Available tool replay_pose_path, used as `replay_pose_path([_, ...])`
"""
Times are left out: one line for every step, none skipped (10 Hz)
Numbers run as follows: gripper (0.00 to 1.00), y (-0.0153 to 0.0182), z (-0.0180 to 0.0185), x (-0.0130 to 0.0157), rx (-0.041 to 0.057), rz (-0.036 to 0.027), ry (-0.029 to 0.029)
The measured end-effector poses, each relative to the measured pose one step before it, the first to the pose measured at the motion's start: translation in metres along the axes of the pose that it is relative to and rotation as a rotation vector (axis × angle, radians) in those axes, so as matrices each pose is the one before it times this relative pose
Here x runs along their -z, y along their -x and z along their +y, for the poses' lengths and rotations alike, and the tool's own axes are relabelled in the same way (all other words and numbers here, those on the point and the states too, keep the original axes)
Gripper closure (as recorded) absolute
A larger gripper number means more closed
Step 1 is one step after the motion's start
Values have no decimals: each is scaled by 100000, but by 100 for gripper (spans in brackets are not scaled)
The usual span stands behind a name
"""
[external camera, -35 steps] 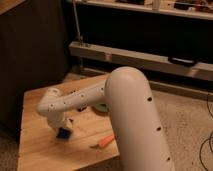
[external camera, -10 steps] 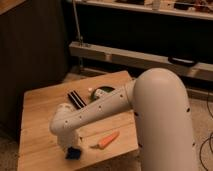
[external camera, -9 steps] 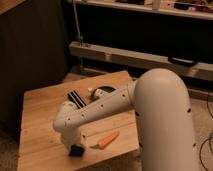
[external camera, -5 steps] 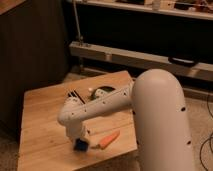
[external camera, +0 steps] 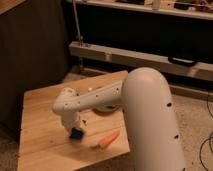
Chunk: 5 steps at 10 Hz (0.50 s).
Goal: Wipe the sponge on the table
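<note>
Sponge: lower centre of frame, on bench, apparently clamped in jaws. It sits further up-frame than a second ago, beside the carrot; wiping stroke likely underway.

No writing that we can read

We find no letters, numbers, brand marks or signs. There are none on the white arm, whose only marks are small dark dots. There are none on the gripper, which sits lower left of centre, right over the sponge on the bench. The sponge, the carrot at lower centre and the bench planks are plain too. The grey shelf across the upper part of the frame carries no label we can make out. The small things along the top right edge are too small for us to tell.
</note>
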Motion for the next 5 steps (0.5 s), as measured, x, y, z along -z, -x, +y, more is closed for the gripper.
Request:
replay_pose_path([96, -419, -1493, -201, 1265, -74, -702])
replay_pose_path([96, -176, -994, -126, 940, -40, -656])
replay_pose_path([96, -177, -1107, -53, 1233, 170, -759])
replay_pose_path([96, 1, -1289, -17, 1980, 160, -766])
replay_pose_path([96, 432, -1639, 107, 2994, 204, -847])
